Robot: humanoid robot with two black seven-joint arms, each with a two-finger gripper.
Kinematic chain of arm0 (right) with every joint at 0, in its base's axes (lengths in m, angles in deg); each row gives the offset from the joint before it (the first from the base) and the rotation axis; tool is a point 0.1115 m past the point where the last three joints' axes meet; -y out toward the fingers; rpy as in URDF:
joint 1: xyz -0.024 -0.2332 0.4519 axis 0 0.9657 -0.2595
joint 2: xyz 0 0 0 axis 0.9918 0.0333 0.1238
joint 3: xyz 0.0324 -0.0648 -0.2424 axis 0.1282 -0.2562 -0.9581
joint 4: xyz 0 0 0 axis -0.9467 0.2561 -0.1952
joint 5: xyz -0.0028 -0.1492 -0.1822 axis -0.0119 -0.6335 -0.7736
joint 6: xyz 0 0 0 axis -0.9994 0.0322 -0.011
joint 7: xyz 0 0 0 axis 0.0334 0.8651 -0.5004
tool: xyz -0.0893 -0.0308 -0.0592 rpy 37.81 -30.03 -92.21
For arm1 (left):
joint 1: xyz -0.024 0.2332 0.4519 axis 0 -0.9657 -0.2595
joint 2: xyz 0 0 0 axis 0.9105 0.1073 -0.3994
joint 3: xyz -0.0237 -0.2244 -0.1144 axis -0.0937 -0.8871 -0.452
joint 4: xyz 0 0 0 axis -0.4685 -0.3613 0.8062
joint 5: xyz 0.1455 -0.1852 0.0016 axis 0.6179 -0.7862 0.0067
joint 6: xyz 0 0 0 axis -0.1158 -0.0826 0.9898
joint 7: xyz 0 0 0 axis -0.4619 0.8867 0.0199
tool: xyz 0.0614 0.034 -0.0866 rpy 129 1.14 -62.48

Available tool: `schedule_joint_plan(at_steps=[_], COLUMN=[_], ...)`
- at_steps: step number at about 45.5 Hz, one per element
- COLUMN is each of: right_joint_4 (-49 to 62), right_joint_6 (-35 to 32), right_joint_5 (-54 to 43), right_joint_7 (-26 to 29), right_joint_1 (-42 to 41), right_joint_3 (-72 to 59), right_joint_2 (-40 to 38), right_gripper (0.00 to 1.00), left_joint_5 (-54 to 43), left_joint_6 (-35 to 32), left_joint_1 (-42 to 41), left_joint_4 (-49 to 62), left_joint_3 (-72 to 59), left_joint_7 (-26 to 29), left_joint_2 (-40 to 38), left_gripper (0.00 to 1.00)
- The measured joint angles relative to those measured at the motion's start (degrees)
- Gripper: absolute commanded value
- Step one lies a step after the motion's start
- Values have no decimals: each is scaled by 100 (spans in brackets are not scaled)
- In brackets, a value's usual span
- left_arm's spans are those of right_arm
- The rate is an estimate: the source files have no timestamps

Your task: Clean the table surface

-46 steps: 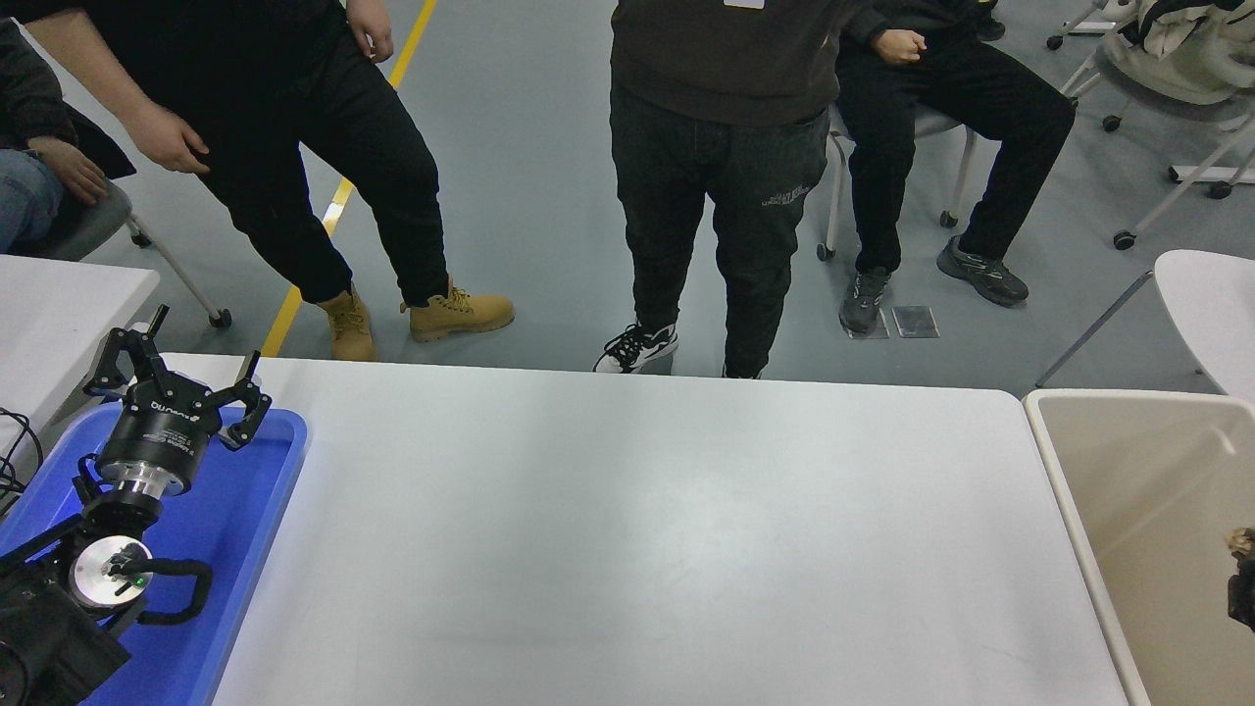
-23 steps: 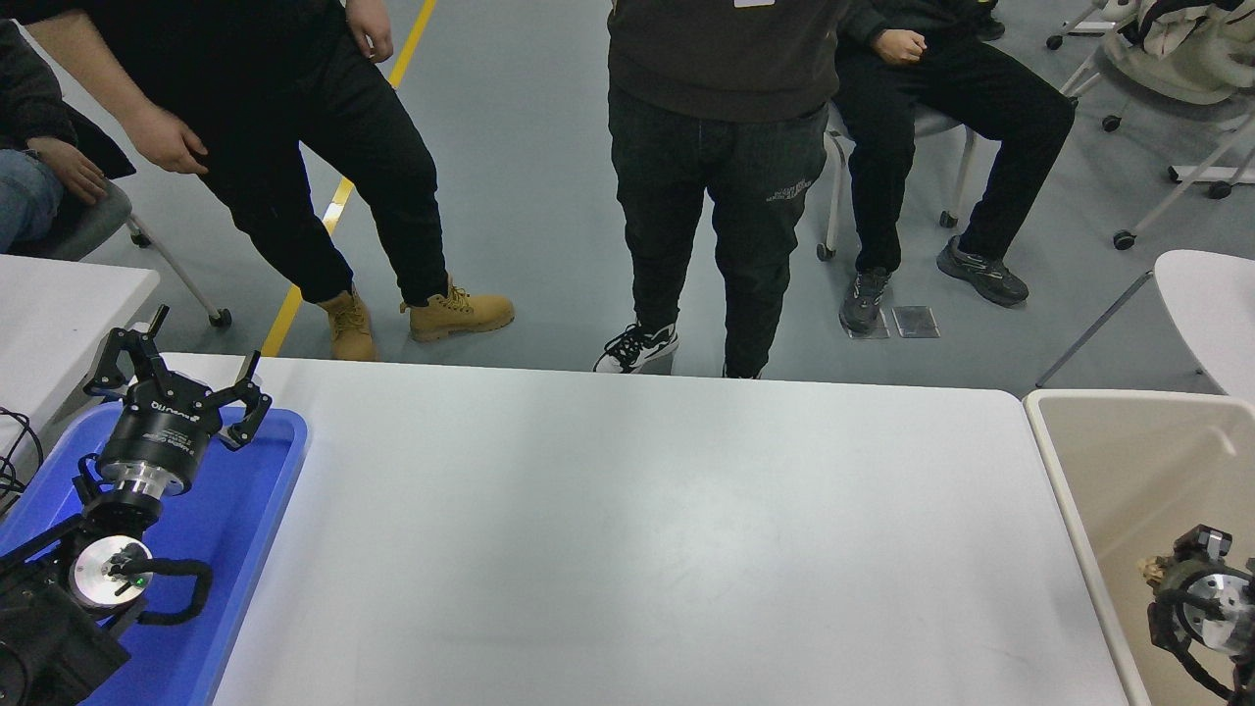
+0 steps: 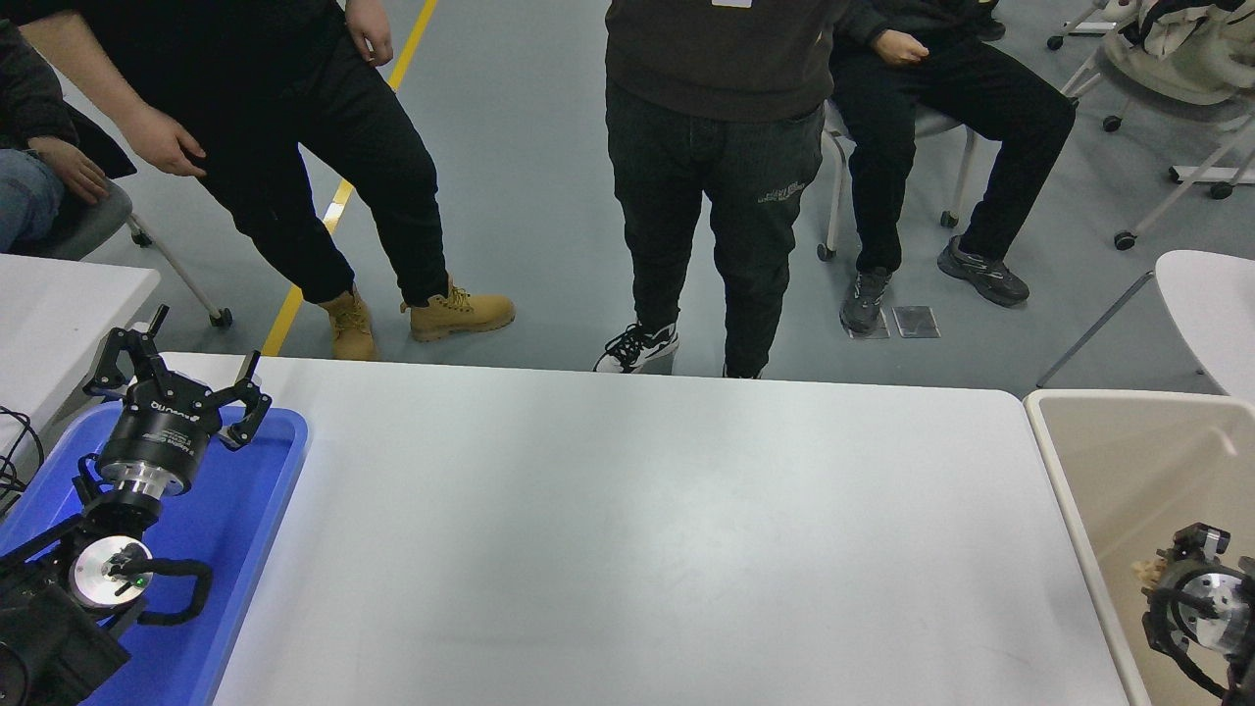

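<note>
From the head view, the one thing that has changed is at the lower right: a second ago only a sliver of the right arm showed at the frame's edge, half a second ago its wrist had come into sight from the right, lowering into the beige bin (image 3: 1098, 461) with something brownish at its tip, and now the right gripper (image 3: 1172, 569) sits in much the same spot, low inside the bin, with only a pale scrap visible beside it. I judge that the arm is at the bin to drop off what it cleared away, though what it carries, if anything, is too small and too hidden to name, and I cannot tell how its fingers stand, since the wrist disc faces the camera and covers them. The desk (image 3: 647, 529), the wide white top filling the middle of the picture between the blue tray (image 3: 260, 490) on the left and the bin on the right, shows nothing lying on it, so the cleaning looks close to done. The right arm enters at the bottom right corner, wrist bent down into the bin, well apart from the desk's middle. The left gripper (image 3: 176, 387) is parked over the tray's far end, unmoved across the three moments, pointing away, its fingers spread wide and holding nothing. People stand and sit beyond the far edge, away from the desk.
</note>
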Motion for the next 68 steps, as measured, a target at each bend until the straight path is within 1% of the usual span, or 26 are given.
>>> schedule_joint_plan(at_steps=[12,23,39,44,56,68], right_joint_4=[-5,4,-134,-242,-670,-1475], right_joint_6=[-22,-26,-56,-67,-407,-860], right_joint_5=[-1,-3,-5,-3,-1,0], right_joint_7=[8,10,-53,-231,-1072,-1502], right_joint_1=[-74,-336,-1196,-1450,-1808,-1905], right_joint_3=[-404,-533,-574,-562,-492,81], right_joint_2=[-92,-347,-820,-904,-1083,-1397], right_gripper=[98,98,98,98,98,98], left_joint_5=[0,0,0,0,0,0], left_joint_6=[0,0,0,0,0,0], left_joint_1=[0,0,0,0,0,0], left_joint_4=[0,0,0,0,0,0], left_joint_3=[0,-1,-2,-2,-1,2], left_joint_7=[0,0,0,0,0,0], left_joint_2=[0,0,0,0,0,0], left_gripper=[100,100,100,100,100,100])
